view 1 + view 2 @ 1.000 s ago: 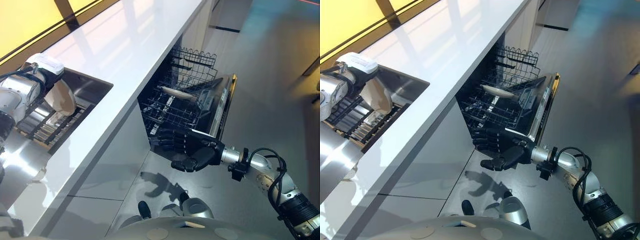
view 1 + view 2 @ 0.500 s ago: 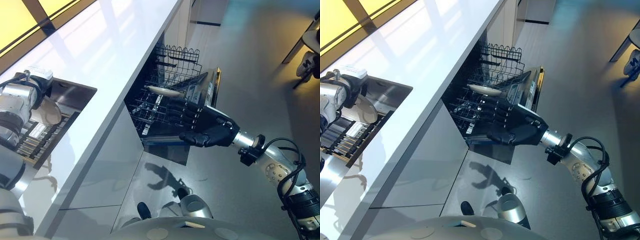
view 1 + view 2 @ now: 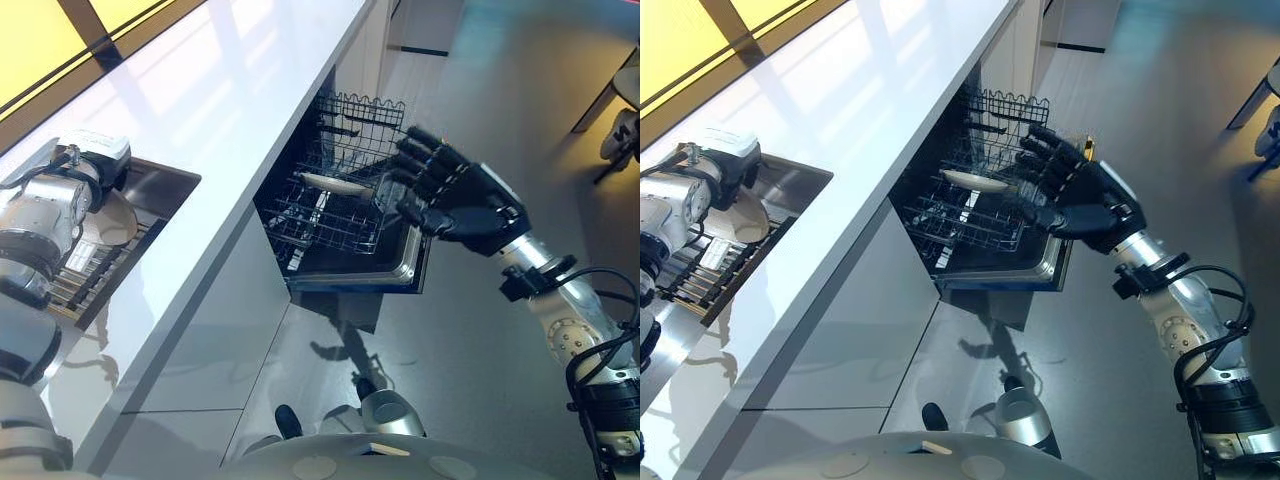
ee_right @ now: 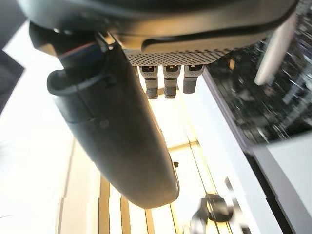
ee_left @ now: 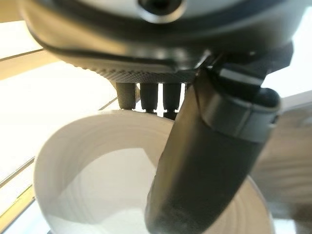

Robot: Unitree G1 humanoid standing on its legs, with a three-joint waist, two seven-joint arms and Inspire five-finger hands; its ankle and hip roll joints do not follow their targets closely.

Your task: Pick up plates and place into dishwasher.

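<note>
The right hand (image 3: 468, 200) has risen from below the dishwasher door (image 3: 405, 270) to above it, fingers spread and holding nothing, just beside the rack (image 3: 345, 205) (one plate (image 3: 335, 182) already lies there). At the sink (image 3: 790, 190), the left hand (image 5: 209, 161) grips a white plate (image 5: 87, 185), thumb across its rim, over the drying rack (image 3: 715, 265).
</note>
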